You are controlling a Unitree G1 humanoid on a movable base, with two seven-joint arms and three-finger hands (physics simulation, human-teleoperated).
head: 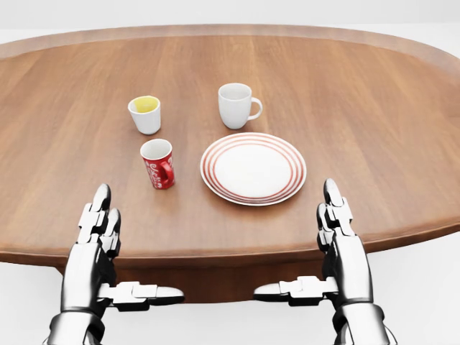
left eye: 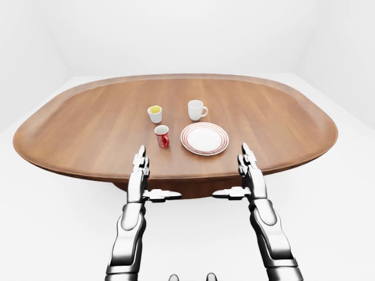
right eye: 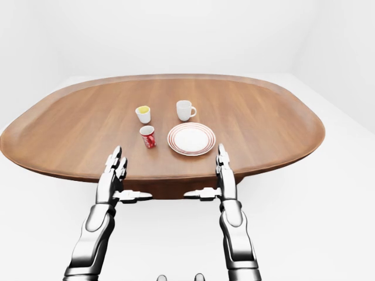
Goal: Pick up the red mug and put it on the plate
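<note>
Head view is showing the oval wooden table [head: 374,108] filling most of the picture, with the red-ringed plate [head: 253,168] sitting near its lower edge and the red mug [head: 158,163] standing upright just left of it, apart, handle turning toward the plate. The left hand [head: 97,237] and right hand [head: 338,237] are hovering at the table's near edge, both released, fingers extended, grasping nothing. The mug is standing above and slightly right of the left hand, so that hand is looking nearer. 2 other cups, the white mug [head: 236,105] and yellow-filled cup [head: 146,113], are standing farther up.
</note>
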